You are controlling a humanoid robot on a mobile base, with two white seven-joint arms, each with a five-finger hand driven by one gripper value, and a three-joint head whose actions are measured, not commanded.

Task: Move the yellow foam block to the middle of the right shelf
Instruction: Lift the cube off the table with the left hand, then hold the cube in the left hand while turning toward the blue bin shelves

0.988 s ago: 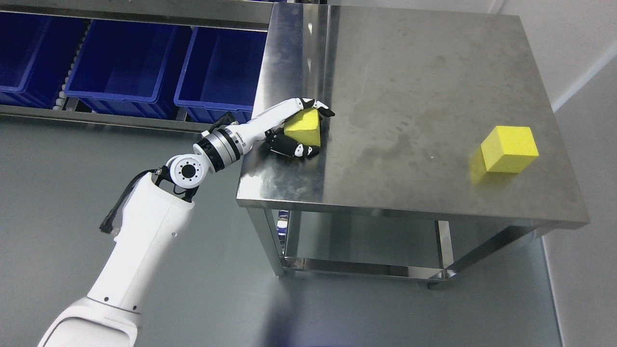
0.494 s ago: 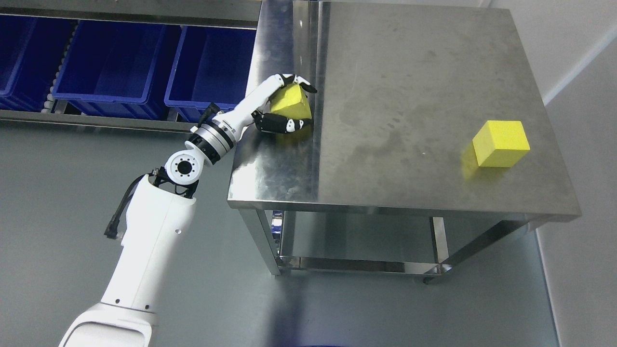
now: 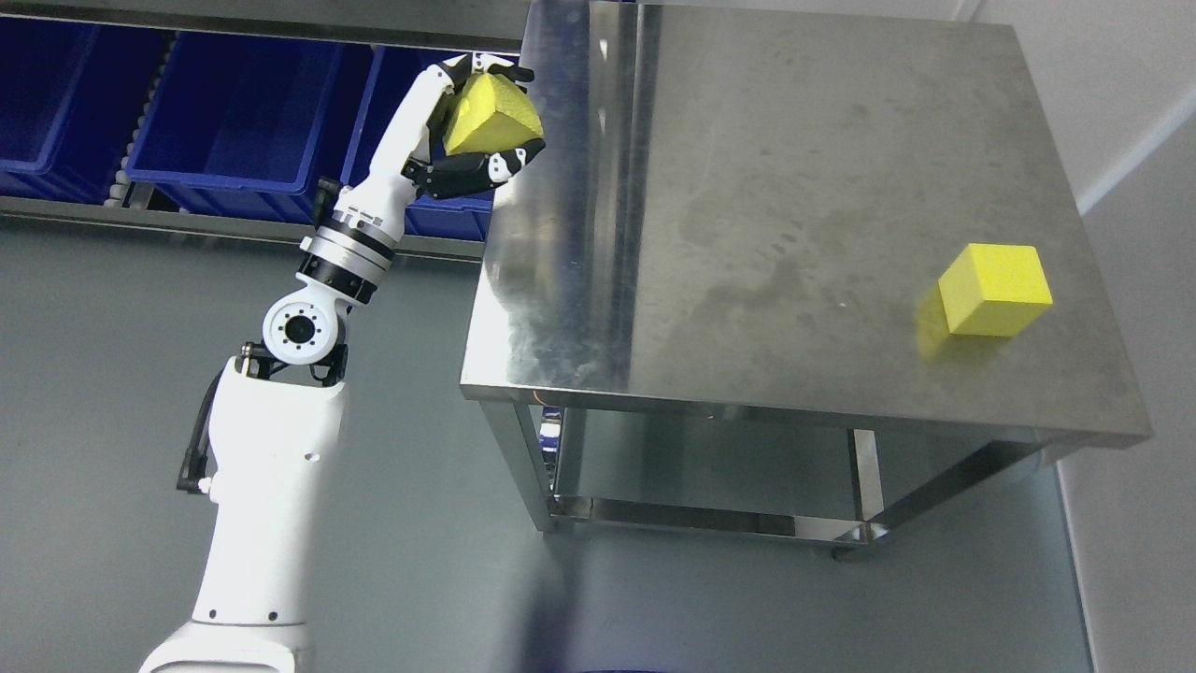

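Note:
My left hand [image 3: 481, 117] is shut on a yellow foam block [image 3: 491, 114], thumb below and fingers over its top. The block is lifted off the steel table [image 3: 794, 234] and hangs just past the table's left edge, in front of the rightmost blue bin [image 3: 411, 112]. The white left arm [image 3: 271, 449] rises from the lower left. A second yellow foam block [image 3: 995, 288] rests on the table near its right edge. The right arm is out of view.
A rack at the upper left holds blue bins [image 3: 224, 103] side by side behind a metal rail [image 3: 187, 224]. The table has legs joined by low rails. Grey floor lies to the left of and below the table; a white wall [image 3: 1121, 93] stands at the right.
My left hand has lifted the yellow block off the table's left part and carried it up and leftward, past the edge toward the blue bins. The camera has shifted slightly.

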